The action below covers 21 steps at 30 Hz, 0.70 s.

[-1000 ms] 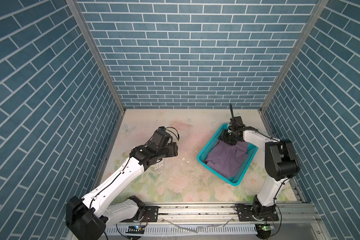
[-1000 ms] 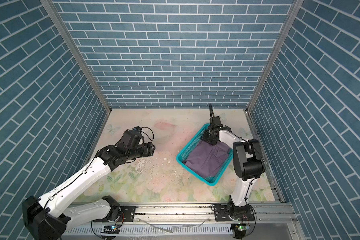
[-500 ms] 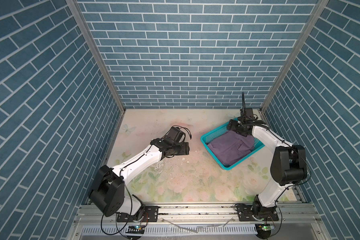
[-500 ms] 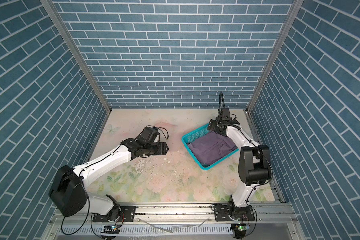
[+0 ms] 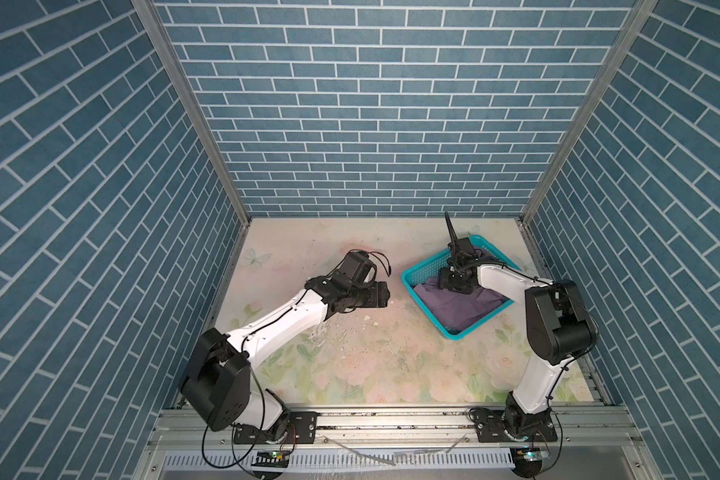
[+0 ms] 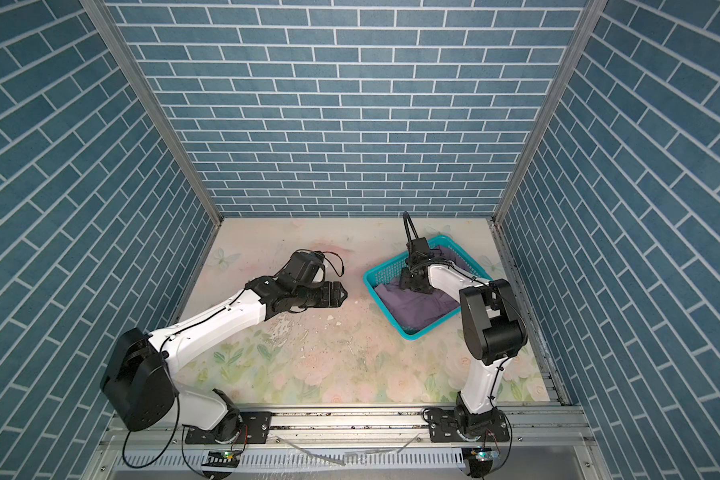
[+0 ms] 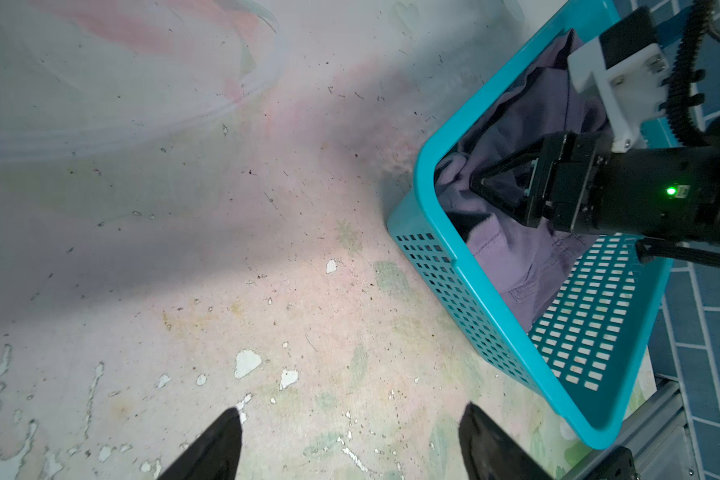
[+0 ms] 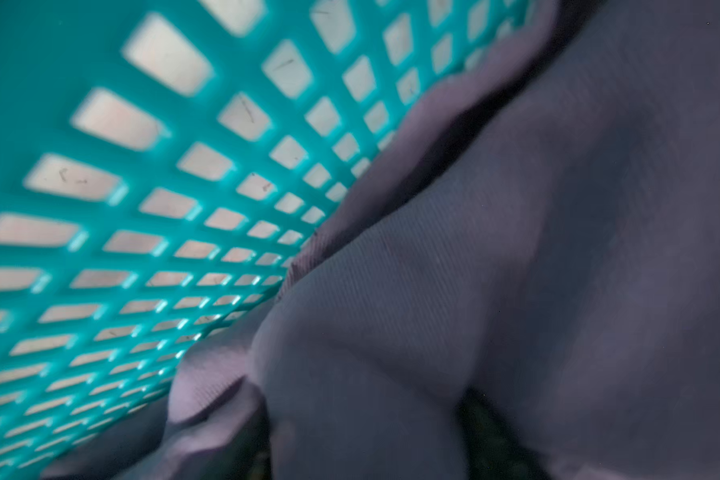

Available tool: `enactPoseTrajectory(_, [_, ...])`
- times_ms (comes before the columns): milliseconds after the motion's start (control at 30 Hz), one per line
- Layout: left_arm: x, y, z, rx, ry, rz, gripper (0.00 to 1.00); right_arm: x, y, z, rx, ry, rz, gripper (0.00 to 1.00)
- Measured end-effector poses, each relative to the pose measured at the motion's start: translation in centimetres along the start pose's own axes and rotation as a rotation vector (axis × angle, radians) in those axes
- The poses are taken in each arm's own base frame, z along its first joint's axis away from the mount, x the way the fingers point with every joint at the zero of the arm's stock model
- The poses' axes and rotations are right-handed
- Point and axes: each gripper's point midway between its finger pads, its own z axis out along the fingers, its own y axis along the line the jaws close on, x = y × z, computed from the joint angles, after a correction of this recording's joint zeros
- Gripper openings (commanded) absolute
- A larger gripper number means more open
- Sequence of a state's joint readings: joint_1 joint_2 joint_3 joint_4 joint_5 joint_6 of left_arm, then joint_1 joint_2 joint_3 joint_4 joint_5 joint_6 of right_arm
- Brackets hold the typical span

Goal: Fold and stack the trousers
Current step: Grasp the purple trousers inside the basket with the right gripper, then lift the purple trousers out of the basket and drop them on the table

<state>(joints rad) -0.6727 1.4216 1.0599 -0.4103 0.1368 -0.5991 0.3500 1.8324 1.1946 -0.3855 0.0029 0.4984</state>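
Observation:
The mauve trousers lie crumpled inside the teal perforated basket at the right rear of the table. My right gripper reaches down into the basket, and its fingers are closing on a bunch of the fabric near the basket's left wall. The left wrist view shows that right gripper with its tips on the trousers. In the right wrist view the cloth fills the space between the fingers. My left gripper hovers open over bare table, left of the basket.
The floral table top has flaked white patches in the middle. Blue brick walls close the left, right and back sides. A metal rail carrying both arm bases runs along the front edge. The basket wall stands close beside the right gripper.
The basket has turned and shifted. My right gripper went from the basket's far rim down onto the trousers and began to close. My left arm stretched right toward the basket.

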Motion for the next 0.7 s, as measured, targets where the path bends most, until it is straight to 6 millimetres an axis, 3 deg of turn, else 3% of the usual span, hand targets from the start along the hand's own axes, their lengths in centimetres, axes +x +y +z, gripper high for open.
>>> enactPoseTrajectory(200, [0.1,0.8,-2.0,-0.031,-0.037,0.003,0.83,-2.5,-0.7,-2.1,0.036,-0.032,0.013,0.00])
enactPoseTrajectory(300, [-0.2,1.3,-2.9,-0.056,-0.061,0.007,0.83,-5.6,-0.5,-5.5,0.083,-0.109,-0.016,0.00])
enactPoseTrajectory(400, [-0.7,2.2,-4.4,-0.088,-0.094,0.001,0.84,-10.0,1.2,-11.3,0.105,-0.263,-0.069,0.00])
enactPoseTrajectory(467, [-1.3,2.9,-5.7,-0.108,-0.131,-0.012,0.86,-12.0,4.0,-16.0,0.091,-0.388,-0.131,0.00])
enactPoseTrajectory(533, [-2.2,3.7,-7.5,-0.122,-0.181,-0.032,0.88,-12.4,8.4,-21.0,0.046,-0.513,-0.233,0.00])
enactPoseTrajectory(633, [-3.3,5.0,-10.5,-0.145,-0.262,-0.066,0.89,-10.1,15.4,-26.7,-0.056,-0.642,-0.407,0.00])
enactPoseTrajectory(700, [-4.0,5.8,-12.4,-0.165,-0.313,-0.085,0.90,-7.7,19.8,-28.9,-0.136,-0.682,-0.526,0.00])
